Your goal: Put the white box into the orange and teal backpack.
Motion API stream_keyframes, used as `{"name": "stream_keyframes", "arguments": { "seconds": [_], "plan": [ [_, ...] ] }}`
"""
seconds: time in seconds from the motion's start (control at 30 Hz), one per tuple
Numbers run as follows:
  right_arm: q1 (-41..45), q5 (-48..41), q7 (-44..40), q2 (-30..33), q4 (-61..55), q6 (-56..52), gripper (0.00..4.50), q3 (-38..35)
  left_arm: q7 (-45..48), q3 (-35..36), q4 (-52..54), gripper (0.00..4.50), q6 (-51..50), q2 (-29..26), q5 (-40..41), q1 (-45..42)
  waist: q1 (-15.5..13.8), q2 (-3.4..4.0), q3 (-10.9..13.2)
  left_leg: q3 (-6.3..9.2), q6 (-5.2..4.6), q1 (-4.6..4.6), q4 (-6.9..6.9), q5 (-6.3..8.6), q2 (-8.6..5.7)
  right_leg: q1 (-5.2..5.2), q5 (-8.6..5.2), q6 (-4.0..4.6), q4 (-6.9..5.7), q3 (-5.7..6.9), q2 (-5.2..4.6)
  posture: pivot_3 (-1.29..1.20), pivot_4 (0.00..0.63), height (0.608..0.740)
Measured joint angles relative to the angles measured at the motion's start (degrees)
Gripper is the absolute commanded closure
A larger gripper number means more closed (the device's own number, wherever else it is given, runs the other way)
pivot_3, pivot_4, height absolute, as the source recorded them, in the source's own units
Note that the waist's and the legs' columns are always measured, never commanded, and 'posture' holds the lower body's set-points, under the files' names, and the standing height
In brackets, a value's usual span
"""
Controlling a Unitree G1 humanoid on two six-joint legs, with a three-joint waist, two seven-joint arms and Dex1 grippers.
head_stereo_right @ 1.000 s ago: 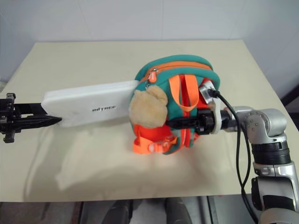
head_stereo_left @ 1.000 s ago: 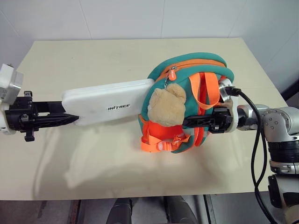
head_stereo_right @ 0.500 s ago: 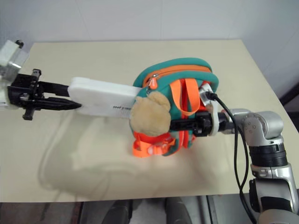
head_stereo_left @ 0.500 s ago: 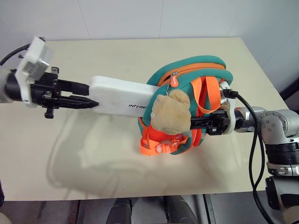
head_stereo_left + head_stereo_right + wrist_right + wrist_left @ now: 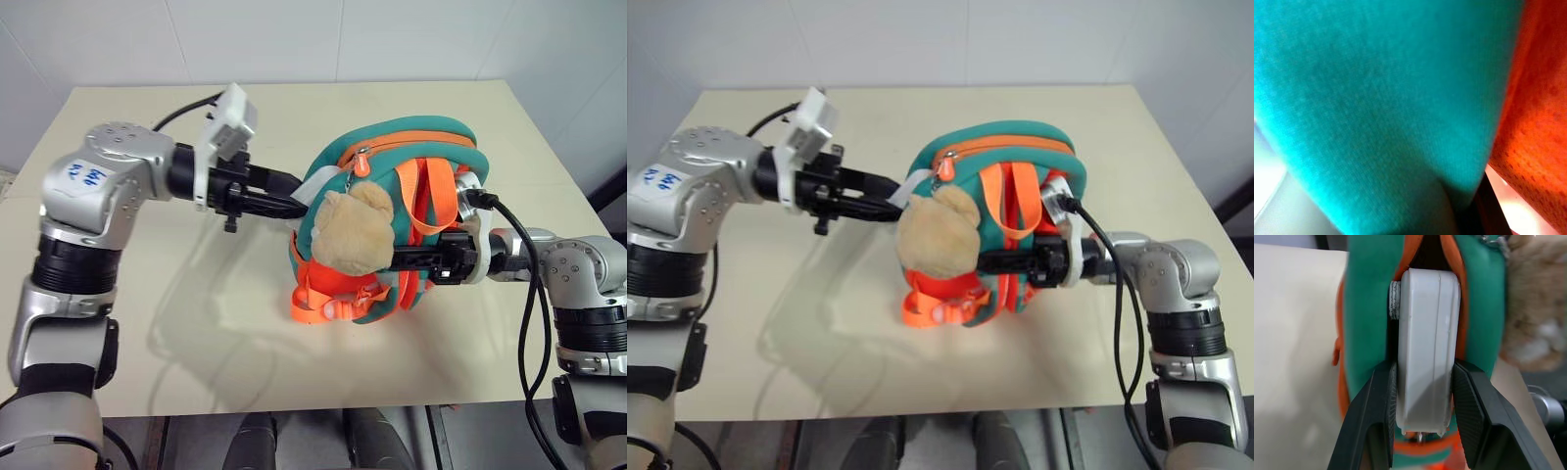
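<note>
The orange and teal backpack [image 5: 431, 147] stands upright in the middle of the table, with a tan plush bear [image 5: 353, 233] hanging on its front. Only the near end of the white box [image 5: 315, 183] sticks out of the backpack's open left side; the rest is inside. My left gripper [image 5: 297, 201] is shut on that end. In the left wrist view the white box [image 5: 1425, 347] sits between the two black fingers [image 5: 1376, 406] and runs into the zipper opening. My right gripper [image 5: 407, 259] reaches in from the right and is shut on the backpack's teal fabric [image 5: 1376, 98].
The beige table [image 5: 147, 323] has bare room to the left of and in front of the backpack. A white wall rises behind its far edge. A black cable [image 5: 534, 284] loops along my right arm.
My left gripper has moved right with the white box, sliding most of it into the backpack. The right gripper has kept still on the backpack.
</note>
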State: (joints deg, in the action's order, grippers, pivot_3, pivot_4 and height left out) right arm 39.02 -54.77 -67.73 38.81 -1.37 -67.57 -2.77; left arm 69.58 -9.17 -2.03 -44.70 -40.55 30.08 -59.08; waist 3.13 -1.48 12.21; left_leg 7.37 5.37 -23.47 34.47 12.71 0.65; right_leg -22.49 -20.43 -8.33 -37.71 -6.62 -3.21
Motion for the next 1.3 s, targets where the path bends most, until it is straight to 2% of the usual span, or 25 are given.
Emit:
{"name": "stream_keyframes", "arguments": {
  "seconds": [0.17,0.27,0.33,0.43,0.57,0.73,0.9,1.0,1.1,1.3],
  "plan": [
    [-1.2,-1.0,1.7,-0.3,-0.8,0.0,4.49,-1.1,-1.5,-1.6,0.0,3.2,1.6,4.0,-3.3,-0.1,-0.3,0.0,0.0,-0.01,0.0,-0.03,0.16,0.0,0.0,0.06,0.01,-0.01,-0.02,0.02,0.0,0.0,0.15,0.74],
    [-1.4,-1.4,2.5,-0.6,-1.5,-0.1,4.49,-1.2,-1.9,-1.7,0.1,3.2,1.7,4.4,-3.7,0.4,-0.3,0.0,0.0,-0.01,0.0,-0.05,0.24,0.0,-0.01,0.06,0.02,-0.04,-0.05,0.02,0.0,0.0,0.15,0.74],
    [-1.5,-1.8,2.8,-0.6,-1.7,-0.1,4.5,-1.2,-1.9,-1.2,0.5,2.47,1.6,4.3,-3.7,0.9,-0.2,0.0,0.0,-0.01,0.0,-0.05,0.24,0.0,-0.01,0.06,0.02,-0.04,-0.06,0.02,0.0,0.0,0.15,0.74],
    [-1.5,-2.0,3.3,-0.6,-1.8,-0.1,4.5,-1.2,-0.1,-0.8,1.7,1.65,1.0,2.9,-2.6,1.4,0.0,0.0,0.0,-0.02,0.0,-0.05,0.22,0.0,0.0,0.05,0.02,-0.04,-0.06,0.02,0.0,0.0,0.15,0.74],
    [-1.6,-2.5,3.7,-0.6,-1.8,0.0,4.5,-1.3,1.6,2.4,1.7,0.47,1.8,-1.7,-2.2,2.1,0.2,0.0,0.0,-0.01,0.0,-0.03,0.2,0.0,0.05,0.04,0.02,-0.04,-0.08,0.02,0.03,0.0,0.15,0.74],
    [-1.7,-2.8,3.8,-0.7,-1.9,0.0,4.5,-1.4,5.7,7.9,0.8,0.47,2.2,-10.0,-0.9,3.5,0.2,0.0,0.0,-0.02,-0.01,-0.03,0.2,0.0,0.05,0.04,0.02,-0.03,-0.08,0.03,0.03,0.0,0.15,0.74],
    [-1.8,-3.1,3.9,-0.7,-1.9,0.0,4.5,-1.4,7.8,11.5,0.0,0.47,1.1,-13.5,1.0,4.4,0.0,0.0,0.0,-0.02,-0.01,-0.04,0.22,0.0,0.04,0.07,0.02,-0.03,-0.08,0.04,0.03,0.0,0.15,0.74],
    [-2.0,-3.2,4.0,-0.7,-2.0,0.0,4.5,-1.4,7.9,14.2,1.8,0.47,-2.9,-13.6,5.7,5.2,0.0,-0.01,0.0,-0.01,-0.01,-0.06,0.22,0.01,0.06,0.06,0.02,-0.03,-0.07,0.05,0.03,0.0,0.15,0.74],
    [-2.2,-3.2,4.1,-0.7,-2.1,0.0,4.5,-1.5,7.0,16.6,8.9,0.47,-8.2,-12.7,12.6,6.8,0.1,0.0,0.0,-0.03,-0.02,-0.06,0.19,0.01,0.07,0.06,0.02,-0.04,-0.04,0.04,0.02,0.0,0.15,0.74],
    [-2.2,-3.2,4.3,-0.8,-2.2,0.0,4.5,-1.5,0.7,16.9,18.0,0.47,-12.3,-8.2,19.2,9.2,0.1,-0.01,0.0,-0.02,-0.02,-0.02,0.33,0.01,0.08,0.1,0.02,-0.04,-0.13,0.04,0.04,0.0,0.15,0.74]
  ]
}}
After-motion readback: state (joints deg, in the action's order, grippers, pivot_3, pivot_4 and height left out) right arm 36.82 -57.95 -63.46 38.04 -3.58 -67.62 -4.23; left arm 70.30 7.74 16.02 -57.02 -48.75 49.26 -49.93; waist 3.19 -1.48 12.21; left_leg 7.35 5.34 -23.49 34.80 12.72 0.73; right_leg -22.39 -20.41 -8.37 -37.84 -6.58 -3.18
